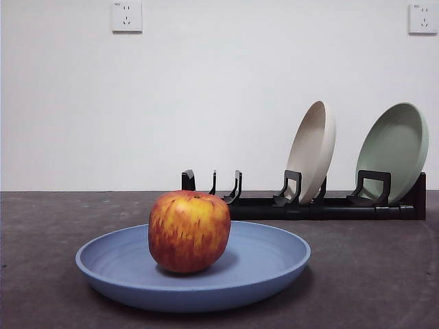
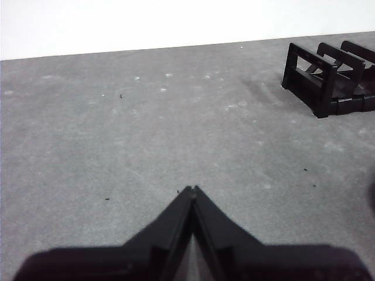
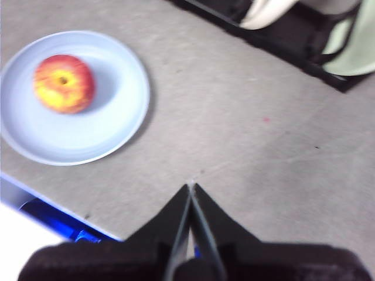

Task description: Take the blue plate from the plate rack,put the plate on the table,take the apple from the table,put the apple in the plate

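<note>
The red and yellow apple [image 1: 188,231] sits in the blue plate [image 1: 267,264], which lies flat on the dark grey table [image 1: 370,274] in front of the black plate rack [image 1: 322,205]. The right wrist view shows the apple [image 3: 64,83] in the blue plate [image 3: 111,123] from above, well away from my right gripper [image 3: 191,187], which is shut and empty above the table. My left gripper [image 2: 191,189] is shut and empty over bare table, with the rack's empty end [image 2: 328,79] off to one side. Neither gripper shows in the front view.
A beige plate [image 1: 312,151] and a pale green plate [image 1: 394,147] stand upright in the rack's middle and right slots; its left slot is empty. They also show in the right wrist view [image 3: 266,14]. A blue object [image 3: 53,213] lies past the table's edge.
</note>
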`<state>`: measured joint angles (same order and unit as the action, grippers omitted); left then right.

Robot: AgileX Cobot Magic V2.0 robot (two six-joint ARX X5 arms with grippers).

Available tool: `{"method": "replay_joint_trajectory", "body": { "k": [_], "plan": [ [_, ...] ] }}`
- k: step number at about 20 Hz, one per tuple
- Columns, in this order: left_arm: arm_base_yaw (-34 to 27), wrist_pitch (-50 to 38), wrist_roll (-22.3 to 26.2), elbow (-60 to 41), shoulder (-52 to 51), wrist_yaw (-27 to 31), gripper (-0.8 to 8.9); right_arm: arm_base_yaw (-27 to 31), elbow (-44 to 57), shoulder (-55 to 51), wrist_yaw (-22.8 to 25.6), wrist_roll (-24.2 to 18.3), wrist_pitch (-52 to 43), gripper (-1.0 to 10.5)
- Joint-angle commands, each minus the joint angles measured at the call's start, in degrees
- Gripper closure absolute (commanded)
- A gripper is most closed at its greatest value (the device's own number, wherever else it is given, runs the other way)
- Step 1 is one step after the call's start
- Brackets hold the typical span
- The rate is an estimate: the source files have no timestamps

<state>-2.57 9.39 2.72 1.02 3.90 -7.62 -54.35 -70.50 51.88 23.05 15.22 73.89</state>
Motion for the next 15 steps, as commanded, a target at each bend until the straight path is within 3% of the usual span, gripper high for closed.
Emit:
{"method": "replay_joint_trajectory", "body": {
  "k": [1, 4, 6, 9, 12, 15],
  "plan": [
    [-0.13, -0.31, 0.04, -0.57, -0.02, 0.15, 8.17, 1.53, -0.22, 0.07, 0.35, 0.22, -0.24, 9.5],
    [-0.13, -0.31, 0.02, -0.57, -0.02, 0.13, 8.17, 8.28, 0.04, -0.83, 0.55, -3.56, -0.61, 9.5],
    [-0.13, -0.31, 0.02, -0.57, -0.02, 0.15, 8.17, 14.93, 2.38, -3.54, -0.55, -11.63, -4.68, 9.5],
    [-0.13, -0.31, 0.04, -0.57, -0.02, 0.15, 8.17, 26.99, 15.13, -13.51, -7.69, -23.67, -28.22, 9.5],
    [-0.13, -0.28, 0.04, -0.57, 0.00, 0.15, 8.17, 39.56, 31.98, -24.52, -12.81, -25.92, -51.39, 9.5],
    [-0.13, -0.31, 0.04, -0.57, 0.00, 0.15, 8.17, 49.42, 45.83, -33.09, -16.26, -25.70, -65.31, 9.5]
  ]
}}
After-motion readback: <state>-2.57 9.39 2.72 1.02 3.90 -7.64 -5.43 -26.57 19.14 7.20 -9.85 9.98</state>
